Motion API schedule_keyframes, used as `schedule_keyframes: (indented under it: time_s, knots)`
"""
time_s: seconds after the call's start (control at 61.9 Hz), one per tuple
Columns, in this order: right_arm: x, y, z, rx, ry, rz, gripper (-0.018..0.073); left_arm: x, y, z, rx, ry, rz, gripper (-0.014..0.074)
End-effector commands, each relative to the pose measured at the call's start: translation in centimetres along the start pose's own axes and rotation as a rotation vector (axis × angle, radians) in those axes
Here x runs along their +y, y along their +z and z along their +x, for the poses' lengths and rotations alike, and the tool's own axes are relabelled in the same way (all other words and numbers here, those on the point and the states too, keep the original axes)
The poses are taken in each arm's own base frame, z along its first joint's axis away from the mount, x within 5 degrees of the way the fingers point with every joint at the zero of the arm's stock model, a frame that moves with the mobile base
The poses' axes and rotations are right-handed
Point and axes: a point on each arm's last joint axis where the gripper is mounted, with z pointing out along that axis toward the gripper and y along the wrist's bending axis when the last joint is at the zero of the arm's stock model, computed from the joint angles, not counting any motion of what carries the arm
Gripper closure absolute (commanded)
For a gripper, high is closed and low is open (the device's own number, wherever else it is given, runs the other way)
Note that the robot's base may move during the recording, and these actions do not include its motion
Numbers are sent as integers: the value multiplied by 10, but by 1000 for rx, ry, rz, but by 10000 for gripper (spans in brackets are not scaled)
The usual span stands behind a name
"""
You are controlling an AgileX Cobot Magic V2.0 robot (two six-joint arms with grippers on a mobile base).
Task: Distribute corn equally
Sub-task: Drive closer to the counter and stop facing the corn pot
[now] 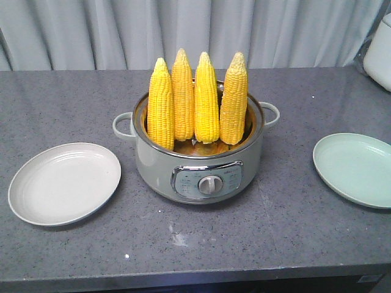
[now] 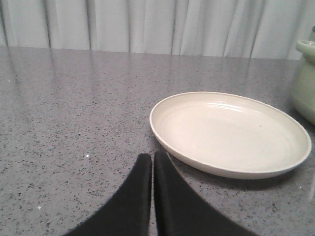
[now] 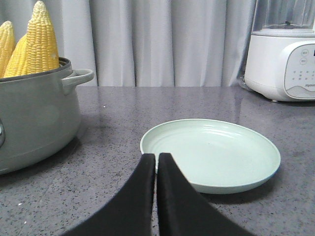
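Closest to the lens, my left pincer [image 2: 152, 156] and right pincer [image 3: 157, 156] hang low over the speckled grey table [image 1: 183, 244], each closed tight, tip to tip. Four cobs of corn [image 1: 195, 101] stand tip-up in the grey-green cooker [image 1: 153, 165] at mid-table — a cream plate [image 1: 64, 183] on its left, a pale green plate [image 1: 354, 168] on its right. Pale pleated curtains [image 1: 183, 30] close off the room behind; a white appliance [image 3: 283, 59] sits at the far right.

Right end effector [image 3: 157, 156], closed tight, faces a pale green plate [image 3: 216, 152].
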Motion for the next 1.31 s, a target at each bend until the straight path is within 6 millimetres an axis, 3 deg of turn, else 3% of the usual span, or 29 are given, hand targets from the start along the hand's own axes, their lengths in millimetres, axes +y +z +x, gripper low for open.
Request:
schedule_keyframes:
  time_s: [0.0, 1.292]
  knots:
    - [0, 0, -4, -69, -17, 2, 565, -1, 0, -3, -73, -9, 11, 603]
    - [0, 0, -4, -69, -17, 2, 565, -1, 0, -3, -73, -9, 11, 603]
